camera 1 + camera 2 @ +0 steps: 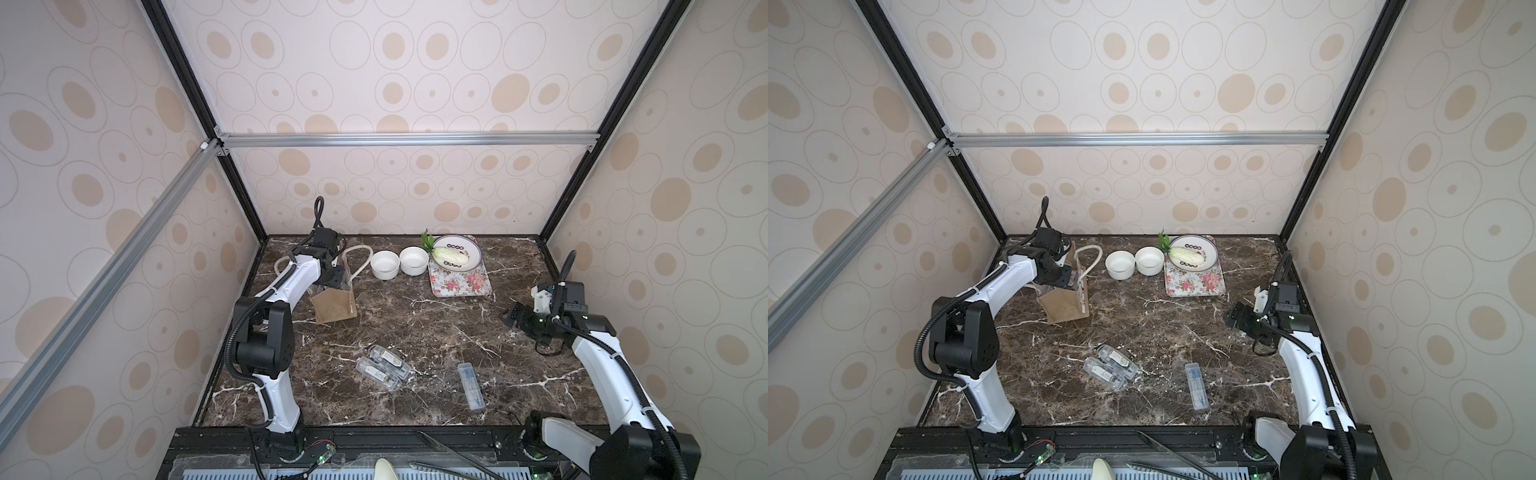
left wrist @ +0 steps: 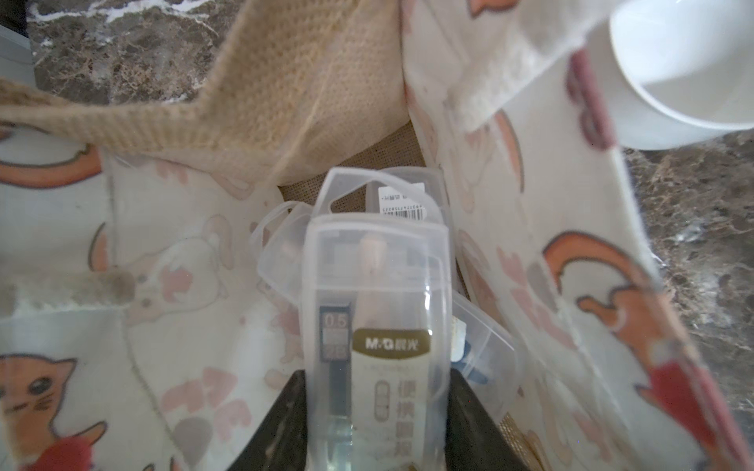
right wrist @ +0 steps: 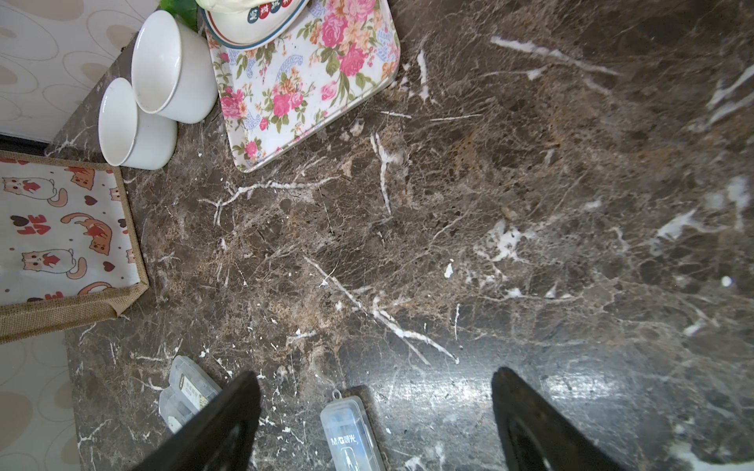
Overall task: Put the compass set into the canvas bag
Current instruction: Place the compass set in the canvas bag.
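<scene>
left hand (image 2: 377, 424) clamped on compass set case (image 2: 379, 285), end-first inside canvas bag (image 1: 334, 307) far left, likely to clear its narrow mouth | right hand (image 3: 375, 377) jaws apart, empty, hovering right | clear case pair (image 1: 384, 368), blue-insert case (image 1: 471, 386) lie near-centre on surface (image 1: 415, 316)

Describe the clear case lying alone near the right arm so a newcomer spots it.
On the dark marble table, look at the near half, toward the right arm. The clear slim case lies there alone. Unlike the two cases lying side by side toward the left arm, its contents look blue.
</scene>
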